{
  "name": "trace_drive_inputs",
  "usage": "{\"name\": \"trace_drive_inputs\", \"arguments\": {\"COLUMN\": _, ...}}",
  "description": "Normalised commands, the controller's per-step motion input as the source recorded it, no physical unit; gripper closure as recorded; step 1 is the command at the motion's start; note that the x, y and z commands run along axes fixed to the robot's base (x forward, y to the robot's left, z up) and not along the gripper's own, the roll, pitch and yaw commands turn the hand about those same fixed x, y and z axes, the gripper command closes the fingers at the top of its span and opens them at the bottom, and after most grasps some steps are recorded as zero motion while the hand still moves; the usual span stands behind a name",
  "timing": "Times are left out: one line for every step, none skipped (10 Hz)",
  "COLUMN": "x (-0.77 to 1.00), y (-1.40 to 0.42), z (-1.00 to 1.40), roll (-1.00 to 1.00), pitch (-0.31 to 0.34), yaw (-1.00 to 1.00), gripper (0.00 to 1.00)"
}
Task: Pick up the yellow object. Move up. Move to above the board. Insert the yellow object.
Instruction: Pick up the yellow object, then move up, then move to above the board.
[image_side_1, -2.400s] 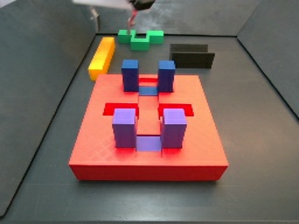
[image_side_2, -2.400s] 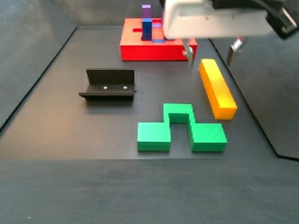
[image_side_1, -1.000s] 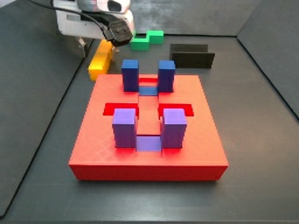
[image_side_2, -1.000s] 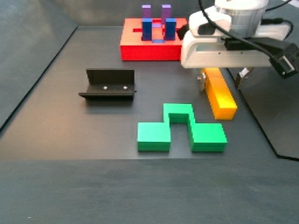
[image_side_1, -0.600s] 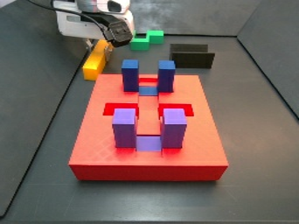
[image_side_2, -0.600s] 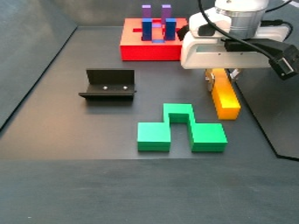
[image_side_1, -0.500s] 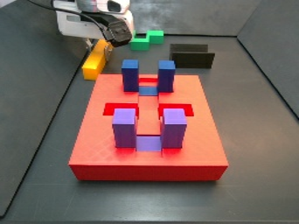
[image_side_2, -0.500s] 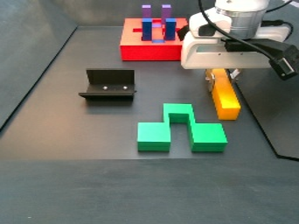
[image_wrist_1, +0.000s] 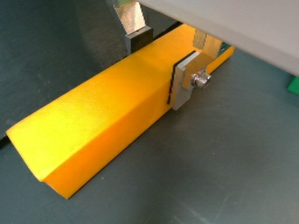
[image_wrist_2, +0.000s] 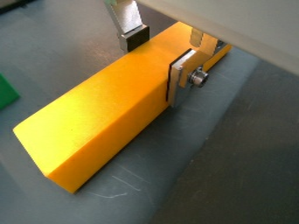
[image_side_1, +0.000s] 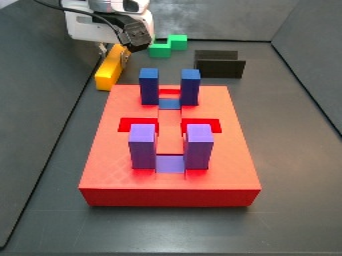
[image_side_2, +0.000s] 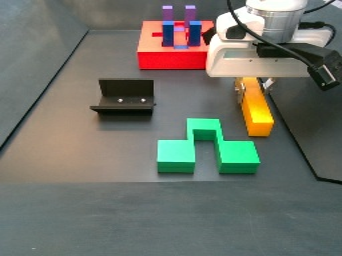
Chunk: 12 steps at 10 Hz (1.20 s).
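The yellow object (image_wrist_1: 100, 114) is a long orange-yellow bar lying on the dark floor; it shows in both wrist views (image_wrist_2: 105, 114) and both side views (image_side_1: 110, 70) (image_side_2: 257, 112). My gripper (image_wrist_1: 160, 68) (image_wrist_2: 158, 66) straddles the bar near its middle. One silver finger (image_wrist_1: 184, 79) lies flat against the bar's side, and the other finger's dark pad meets the opposite side. In the side views the gripper (image_side_1: 120, 45) (image_side_2: 254, 85) is low over the bar. The red board (image_side_1: 120, 165) (image_side_2: 167, 58), with blue and purple posts, sits apart from it.
A green notched block (image_side_2: 205, 148) (image_side_1: 168, 44) lies on the floor near the bar's end. The dark fixture (image_side_2: 123, 97) (image_side_1: 219, 64) stands farther off. Grey walls ring the floor, one close beside the bar.
The gripper came over from higher up and dropped down around the bar about a second ago. Over the last half second nothing has visibly moved.
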Motion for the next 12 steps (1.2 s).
{"name": "trace_drive_inputs", "arguments": {"x": 0.00, "y": 0.00, "z": 0.00, "roll": 0.00, "pitch": 0.000, "yaw": 0.00, "gripper": 1.00}}
{"name": "trace_drive_inputs", "arguments": {"x": 0.00, "y": 0.00, "z": 0.00, "roll": 0.00, "pitch": 0.000, "yaw": 0.00, "gripper": 1.00}}
{"name": "trace_drive_inputs", "arguments": {"x": 0.00, "y": 0.00, "z": 0.00, "roll": 0.00, "pitch": 0.000, "yaw": 0.00, "gripper": 1.00}}
{"name": "trace_drive_inputs", "arguments": {"x": 0.00, "y": 0.00, "z": 0.00, "roll": 0.00, "pitch": 0.000, "yaw": 0.00, "gripper": 1.00}}
{"name": "trace_drive_inputs", "arguments": {"x": 0.00, "y": 0.00, "z": 0.00, "roll": 0.00, "pitch": 0.000, "yaw": 0.00, "gripper": 1.00}}
{"name": "trace_drive_inputs", "arguments": {"x": 0.00, "y": 0.00, "z": 0.00, "roll": 0.00, "pitch": 0.000, "yaw": 0.00, "gripper": 1.00}}
{"name": "trace_drive_inputs", "arguments": {"x": 0.00, "y": 0.00, "z": 0.00, "roll": 0.00, "pitch": 0.000, "yaw": 0.00, "gripper": 1.00}}
{"name": "trace_drive_inputs", "arguments": {"x": 0.00, "y": 0.00, "z": 0.83, "roll": 0.00, "pitch": 0.000, "yaw": 0.00, "gripper": 1.00}}
{"name": "trace_drive_inputs", "arguments": {"x": -0.04, "y": -0.04, "z": 0.81, "roll": -0.01, "pitch": 0.021, "yaw": -0.03, "gripper": 1.00}}
{"name": "trace_drive_inputs", "arguments": {"x": -0.07, "y": -0.04, "z": 0.66, "roll": -0.01, "pitch": 0.042, "yaw": -0.03, "gripper": 1.00}}
{"name": "trace_drive_inputs", "arguments": {"x": -0.03, "y": -0.01, "z": 0.29, "roll": 0.01, "pitch": 0.010, "yaw": -0.02, "gripper": 1.00}}
{"name": "trace_drive_inputs", "arguments": {"x": 0.00, "y": 0.00, "z": 1.40, "roll": 0.00, "pitch": 0.000, "yaw": 0.00, "gripper": 1.00}}
